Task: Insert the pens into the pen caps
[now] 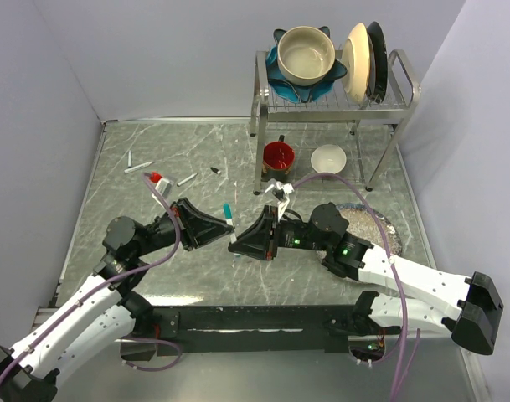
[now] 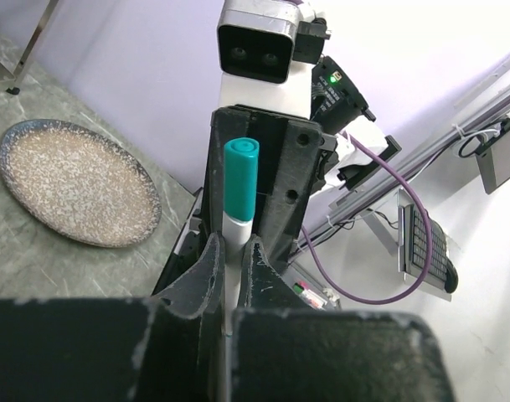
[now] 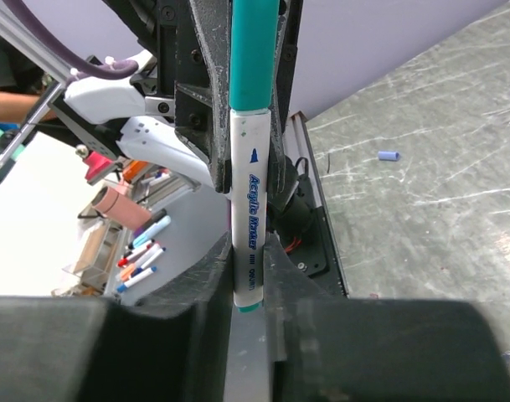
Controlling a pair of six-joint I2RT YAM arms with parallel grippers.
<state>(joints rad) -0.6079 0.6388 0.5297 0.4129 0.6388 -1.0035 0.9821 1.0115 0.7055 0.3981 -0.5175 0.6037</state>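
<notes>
At the centre of the tabletop [image 1: 238, 280] you see both claws meeting on one pen [image 1: 230, 224], which is tilted slightly from upright. Your left claw [image 2: 231, 251] is clamped on the white barrel just below the teal cap [image 2: 240, 177], and that cap is already seated on the pen. Your right claw [image 3: 248, 289] is opening at the barrel's lower end. A blue cap [image 3: 389, 156] lies loose on the tabletop. A grey barrel [image 1: 138, 164] lies at far left, well apart. A speckled plate [image 2: 74, 180] rests beside the right arm.
</notes>
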